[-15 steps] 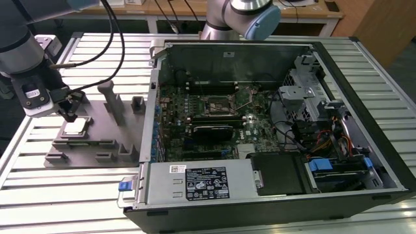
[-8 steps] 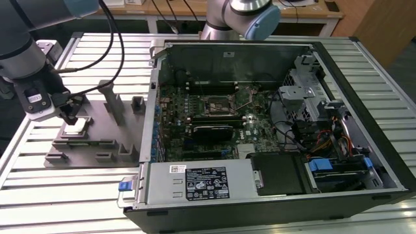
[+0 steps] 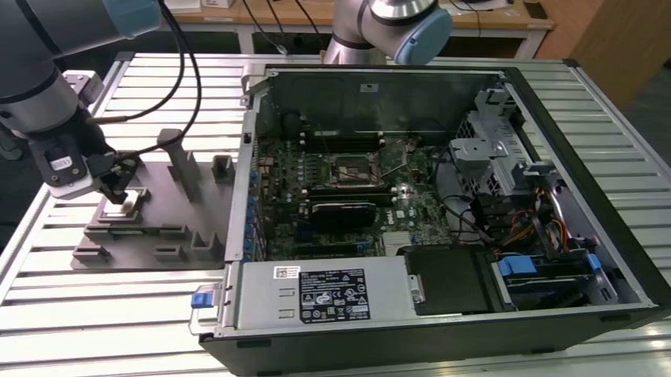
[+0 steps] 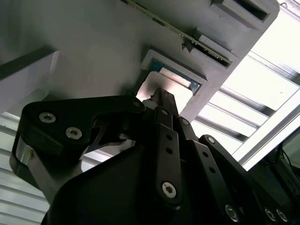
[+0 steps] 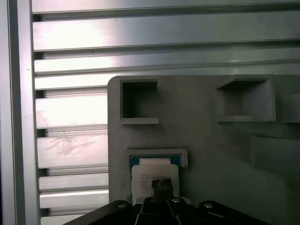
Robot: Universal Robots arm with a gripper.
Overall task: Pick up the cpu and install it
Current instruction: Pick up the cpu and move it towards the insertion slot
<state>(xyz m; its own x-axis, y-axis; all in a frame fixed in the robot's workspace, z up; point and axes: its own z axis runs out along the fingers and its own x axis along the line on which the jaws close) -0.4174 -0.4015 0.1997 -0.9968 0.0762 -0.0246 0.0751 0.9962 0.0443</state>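
We see the gripper (image 3: 118,196), fingers pressed together, tips at the cpu (image 3: 126,210) in the grey tray (image 3: 157,236), to the exterior view's left of the computer case (image 3: 419,330).

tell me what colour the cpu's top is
Silvery pale metal, with a thin blue-green rim; the first wrist view shows the cpu best.

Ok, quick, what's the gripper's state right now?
Gripper: shut, holding nothing, tips over the cpu in the grey tray.
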